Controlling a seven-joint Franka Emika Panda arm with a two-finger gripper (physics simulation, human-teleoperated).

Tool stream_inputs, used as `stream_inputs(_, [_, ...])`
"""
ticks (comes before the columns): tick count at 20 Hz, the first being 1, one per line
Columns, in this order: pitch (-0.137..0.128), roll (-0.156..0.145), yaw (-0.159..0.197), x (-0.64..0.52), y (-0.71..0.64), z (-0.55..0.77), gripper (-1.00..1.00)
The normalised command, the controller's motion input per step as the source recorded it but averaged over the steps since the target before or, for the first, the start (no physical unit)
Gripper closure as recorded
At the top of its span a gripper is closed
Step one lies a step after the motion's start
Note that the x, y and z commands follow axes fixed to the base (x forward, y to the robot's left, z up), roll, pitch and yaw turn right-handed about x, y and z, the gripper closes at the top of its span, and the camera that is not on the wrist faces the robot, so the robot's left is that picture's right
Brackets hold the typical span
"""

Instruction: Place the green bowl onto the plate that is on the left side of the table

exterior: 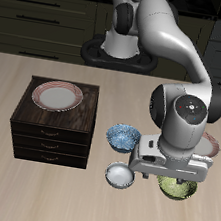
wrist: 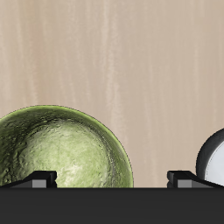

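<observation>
green bowl (exterior: 176, 188) resting on the wooden table (exterior: 30, 186) near the front edge, partly hidden under the arm in the exterior view. from the wrist, mottled yellow-green inside of the green bowl (wrist: 61, 149) seen from above, sitting on bare wood. gripper (exterior: 176, 174) hanging just over the bowl; gripper (wrist: 112, 178) with fingers (wrist: 39, 178) spread wide, nothing between them, no contact with the bowl visible. small white bowl (exterior: 120, 175) just beside the green one, its rim also showing from the wrist (wrist: 212, 157). blue patterned bowl (exterior: 123, 136) a little farther back. plate (exterior: 210, 145) on the table behind the gripper, largely covered by the arm. dark wooden drawer cabinet (exterior: 53, 136) well apart from the bowls, with a second plate (exterior: 58, 96) lying on top.
</observation>
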Motion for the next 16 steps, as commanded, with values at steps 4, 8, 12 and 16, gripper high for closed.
stream_inputs(4, [0.022,0.009,0.014,-0.01,0.1,-0.15,-1.0])
stream_inputs(8, [0.027,0.012,0.013,-0.03,0.13,-0.21,-1.0])
stream_inputs(12, [0.035,0.039,-0.024,0.0,0.03,-0.25,-1.0])
stream_inputs(16, [0.019,0.018,0.008,0.01,-0.01,-0.24,1.0])
